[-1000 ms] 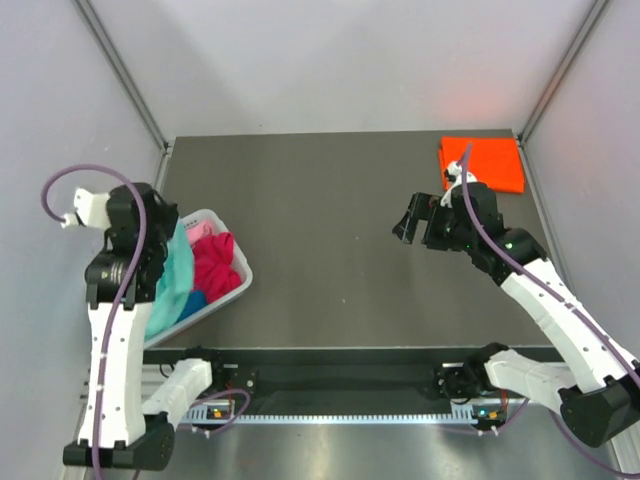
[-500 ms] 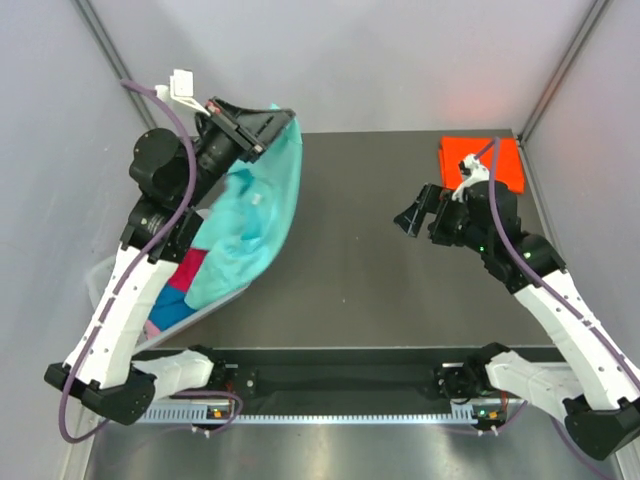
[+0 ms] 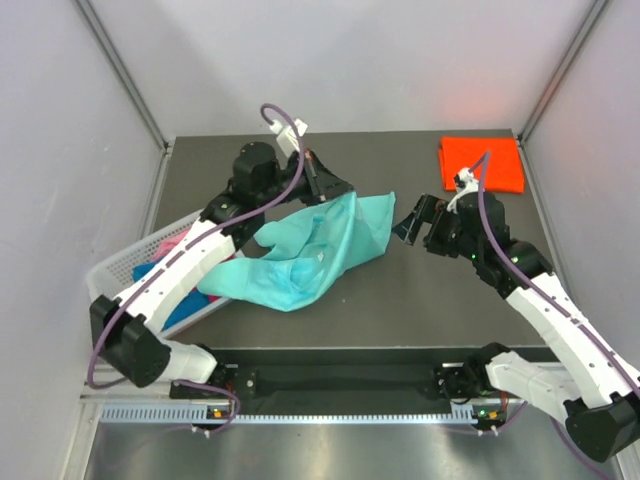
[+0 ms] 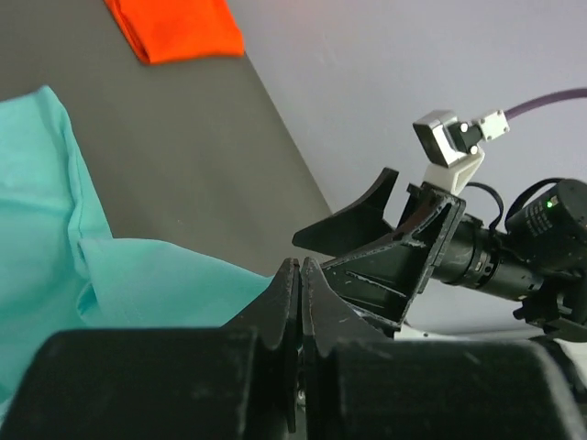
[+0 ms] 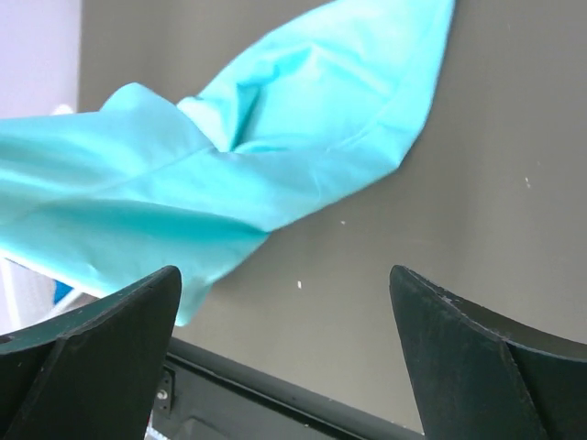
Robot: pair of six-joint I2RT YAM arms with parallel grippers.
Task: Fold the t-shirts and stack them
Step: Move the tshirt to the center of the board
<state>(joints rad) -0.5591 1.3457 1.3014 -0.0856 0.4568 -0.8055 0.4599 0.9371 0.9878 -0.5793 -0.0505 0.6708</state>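
Note:
My left gripper [image 3: 337,188] is shut on the teal t-shirt [image 3: 305,250] and holds one edge over the middle of the table. The rest of the shirt trails in a crumpled sheet back towards the basket. In the left wrist view the jaws [image 4: 300,268] are pressed together with teal cloth [image 4: 55,247] to the left of them. My right gripper [image 3: 411,221] is open and empty, just right of the shirt's free edge; the teal cloth [image 5: 275,156] lies ahead of it [image 5: 284,284]. A folded orange t-shirt [image 3: 482,163] lies flat at the far right corner.
The white lattice basket [image 3: 115,272] stands at the left edge, holding a magenta-red shirt [image 3: 168,244] and a blue one [image 3: 185,305]. The enclosure walls stand close on both sides. The black rail [image 3: 340,380] runs along the near edge.
My left arm swung out of the basket, up, then right and down, dragging the teal t-shirt onto the table's middle. The right gripper shifted slightly and stays open.

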